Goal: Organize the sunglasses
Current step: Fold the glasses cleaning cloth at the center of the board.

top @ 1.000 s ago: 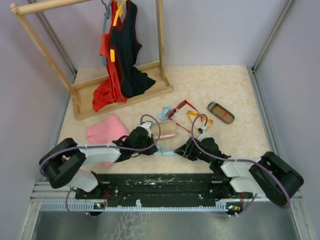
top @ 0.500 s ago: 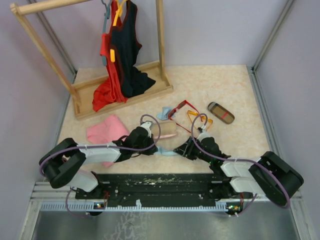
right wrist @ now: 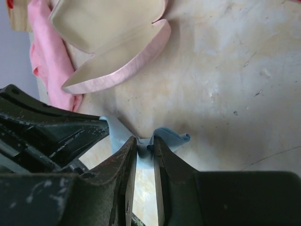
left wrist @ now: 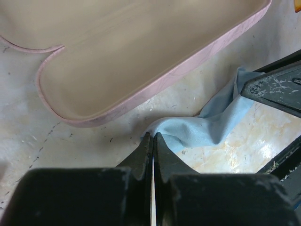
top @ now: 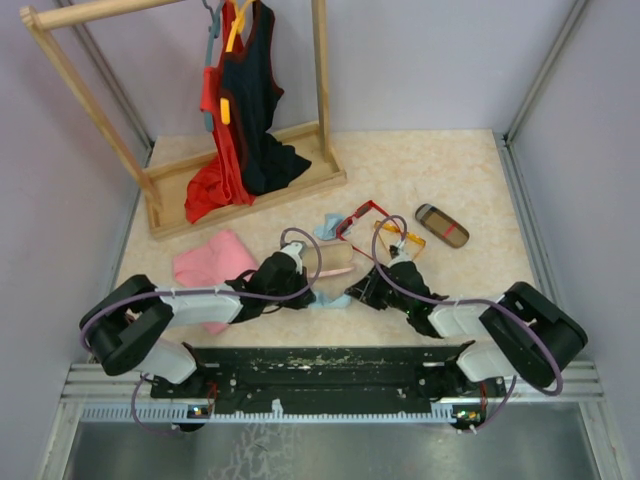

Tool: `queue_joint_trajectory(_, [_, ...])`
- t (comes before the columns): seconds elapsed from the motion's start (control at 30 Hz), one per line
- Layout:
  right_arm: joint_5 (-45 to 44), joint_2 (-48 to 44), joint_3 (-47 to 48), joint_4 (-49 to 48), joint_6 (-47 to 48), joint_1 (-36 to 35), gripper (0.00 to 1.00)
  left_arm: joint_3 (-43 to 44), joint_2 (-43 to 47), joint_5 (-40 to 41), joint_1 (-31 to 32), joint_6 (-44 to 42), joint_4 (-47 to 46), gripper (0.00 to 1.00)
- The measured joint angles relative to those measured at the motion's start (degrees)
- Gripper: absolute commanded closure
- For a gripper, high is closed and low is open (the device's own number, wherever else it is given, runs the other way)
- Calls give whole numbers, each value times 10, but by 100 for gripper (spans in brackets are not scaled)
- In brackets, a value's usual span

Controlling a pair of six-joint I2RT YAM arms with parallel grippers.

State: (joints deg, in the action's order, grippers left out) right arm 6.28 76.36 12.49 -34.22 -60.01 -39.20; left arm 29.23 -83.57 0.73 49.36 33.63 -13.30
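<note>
Over the last second the right gripper (right wrist: pixel 145 140) has swung in toward the open pink case (left wrist: pixel 117 52) and drawn its fingers from a wide stance to a narrow one. They now stand slightly open around a raised fold of the light blue cloth (left wrist: pixel 211 125), which lies just in front of the case on its near side. The left gripper (left wrist: pixel 153 137) has not shifted. Its fingers are pressed fully together at the cloth's other corner, which rises to their tips and looks nipped between them. Both arms are therefore at the same cloth, one at each end, so the step in hand is probably spreading or folding it rather than handling eyewear. Neither pair of sunglasses is touched: the red-framed sunglasses (top: pixel 360 214) lie just beyond the case toward its far right, and the orange-yellow sunglasses (top: pixel 410 240) sit to the right of the case, close beside the right arm's wrist. The case's beige lining shows bare, so packing has not begun.
</note>
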Motion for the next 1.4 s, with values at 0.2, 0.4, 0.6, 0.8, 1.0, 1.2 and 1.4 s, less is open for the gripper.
queue_joint_trajectory(0.2, [-11,29,17,20,-3,2,61,0,0,2,-8,0,0,100])
queue_joint_trajectory(0.4, [-10,32,26,19,-2,7,57,1,-2,6,-11,2,0,100])
queue_joint_trajectory(0.6, [-7,6,13,17,13,8,55,2,-2,12,-13,4,0,100])
queue_joint_trajectory(0.8, [-5,-73,-14,34,48,9,57,2,-3,14,-13,7,0,100])
queue_joint_trajectory(1.0, [3,-104,-24,57,66,10,57,2,-3,14,-13,7,0,100])
queue_joint_trajectory(1.2, [3,-98,-36,67,74,11,51,2,-3,14,-13,7,0,100])
queue_joint_trajectory(1.4, [35,-36,-36,-9,90,11,41,2,-3,14,-13,7,0,100])
